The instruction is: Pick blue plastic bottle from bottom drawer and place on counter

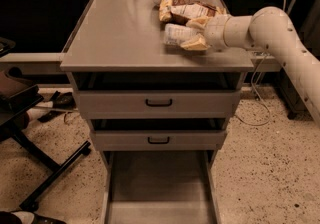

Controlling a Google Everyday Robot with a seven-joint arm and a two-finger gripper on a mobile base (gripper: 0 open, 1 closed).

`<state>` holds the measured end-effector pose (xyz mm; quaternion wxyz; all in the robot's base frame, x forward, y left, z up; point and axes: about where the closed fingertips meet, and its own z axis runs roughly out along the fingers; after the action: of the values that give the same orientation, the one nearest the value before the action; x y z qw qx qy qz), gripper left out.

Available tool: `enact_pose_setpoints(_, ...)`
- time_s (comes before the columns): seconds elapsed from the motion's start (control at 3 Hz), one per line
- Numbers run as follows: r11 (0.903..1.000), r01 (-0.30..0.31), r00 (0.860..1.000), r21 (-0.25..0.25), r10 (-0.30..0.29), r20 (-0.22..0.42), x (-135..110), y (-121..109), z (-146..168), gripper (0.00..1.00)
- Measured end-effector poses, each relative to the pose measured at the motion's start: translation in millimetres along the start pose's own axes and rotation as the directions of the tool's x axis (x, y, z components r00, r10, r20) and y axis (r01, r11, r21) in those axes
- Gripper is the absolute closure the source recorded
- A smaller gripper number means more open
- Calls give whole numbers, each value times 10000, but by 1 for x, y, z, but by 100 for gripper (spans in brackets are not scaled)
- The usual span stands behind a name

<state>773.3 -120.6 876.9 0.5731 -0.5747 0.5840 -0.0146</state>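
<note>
Placement is in hand: the white two-finger gripper (194, 33), jaws clamped on the small clear blue-labelled plastic bottle (175, 34), holds it sideways near the wide grey counter's (120, 33) right edge, beside a crinkly yellow-brown snack bag (187, 10). The deep grey bottom drawer (160, 188) stands open. Next probably comes setting down and letting go.

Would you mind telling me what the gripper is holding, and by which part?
The gripper holds the blue plastic bottle by its arm-side end, over the counter.
</note>
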Motion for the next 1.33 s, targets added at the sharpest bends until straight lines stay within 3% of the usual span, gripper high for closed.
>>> enact_pose_setpoints(0.33,10000,0,10000,0,0,0,0,0,0,82)
enact_pose_setpoints(1.33,10000,0,10000,-1,0,1,0,0,0,12)
